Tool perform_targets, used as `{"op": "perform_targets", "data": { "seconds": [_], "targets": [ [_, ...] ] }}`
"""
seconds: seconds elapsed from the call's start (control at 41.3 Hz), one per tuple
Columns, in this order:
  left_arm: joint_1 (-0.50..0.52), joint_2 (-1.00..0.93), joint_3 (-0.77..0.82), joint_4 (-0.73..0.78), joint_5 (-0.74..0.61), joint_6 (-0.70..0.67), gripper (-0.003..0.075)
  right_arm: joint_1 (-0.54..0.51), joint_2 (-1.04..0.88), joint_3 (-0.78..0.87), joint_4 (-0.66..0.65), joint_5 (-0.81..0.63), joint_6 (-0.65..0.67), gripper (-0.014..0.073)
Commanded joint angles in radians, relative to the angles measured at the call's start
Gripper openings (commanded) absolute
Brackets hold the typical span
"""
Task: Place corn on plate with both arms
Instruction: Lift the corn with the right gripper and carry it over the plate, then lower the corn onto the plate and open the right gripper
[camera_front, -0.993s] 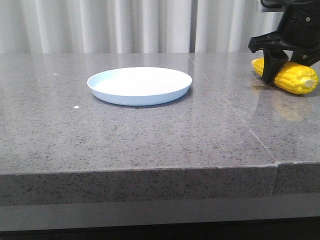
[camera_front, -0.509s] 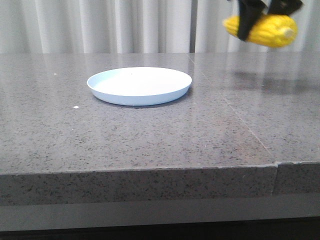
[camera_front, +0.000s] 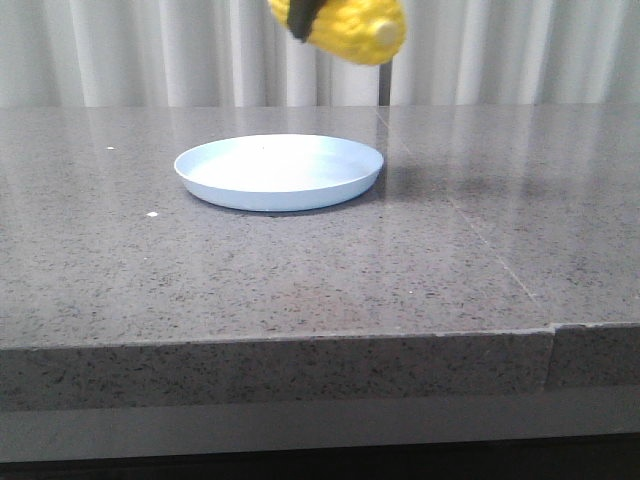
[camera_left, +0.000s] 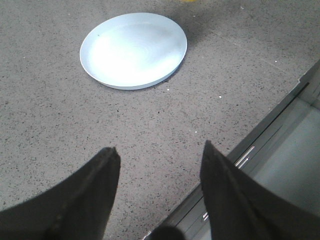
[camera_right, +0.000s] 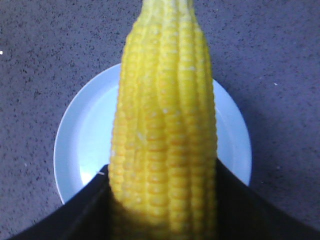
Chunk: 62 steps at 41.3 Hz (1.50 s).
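Note:
The yellow corn (camera_front: 345, 27) hangs high above the table, over the right half of the pale blue plate (camera_front: 279, 171), its pale stub end facing the camera. My right gripper (camera_right: 162, 172) is shut on the corn (camera_right: 165, 125), one finger on each side of it; the plate (camera_right: 85, 145) lies directly below. In the front view only a dark finger (camera_front: 303, 17) shows at the top edge. My left gripper (camera_left: 159, 152) is open and empty above bare table near the front edge; the plate (camera_left: 133, 49) lies some way ahead of it.
The grey speckled stone table (camera_front: 300, 260) has a seam (camera_front: 480, 240) running right of the plate. Its front edge drops to a metal frame (camera_left: 280, 150) in the left wrist view. White curtains (camera_front: 150, 50) hang behind.
My right gripper has lifted the corn off the table at the far right and carried it up and to the left, to above the plate. The plate has not moved.

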Motion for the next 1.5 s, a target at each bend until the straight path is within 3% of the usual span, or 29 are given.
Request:
{"op": "perform_targets", "data": {
  "seconds": [0.0, 0.339, 0.581, 0.896, 1.139, 1.478],
  "targets": [
    [-0.006, 0.000, -0.027, -0.007, -0.061, -0.010, 0.0368, 0.002, -0.015, -0.034, 0.018, -0.099, 0.085, 0.0278],
    [-0.006, 0.000, -0.027, -0.007, -0.061, -0.010, 0.0368, 0.002, 0.106, -0.034, 0.072, -0.208, 0.131, 0.0283],
    [-0.006, 0.000, -0.027, -0.007, -0.061, -0.010, 0.0368, 0.003, 0.127, -0.034, 0.089, -0.209, 0.131, 0.0501],
    [-0.006, 0.000, -0.027, -0.007, -0.061, -0.010, 0.0368, 0.003, 0.116, -0.034, 0.087, -0.172, 0.127, 0.0510],
    [-0.006, 0.000, -0.027, -0.007, -0.061, -0.010, 0.0368, 0.003, 0.002, -0.034, 0.012, -0.142, 0.098, 0.0510],
    [-0.006, 0.000, -0.027, -0.007, -0.061, -0.010, 0.0368, 0.007, -0.294, 0.092, 0.006, -0.126, -0.097, 0.0509]
  ]
}}
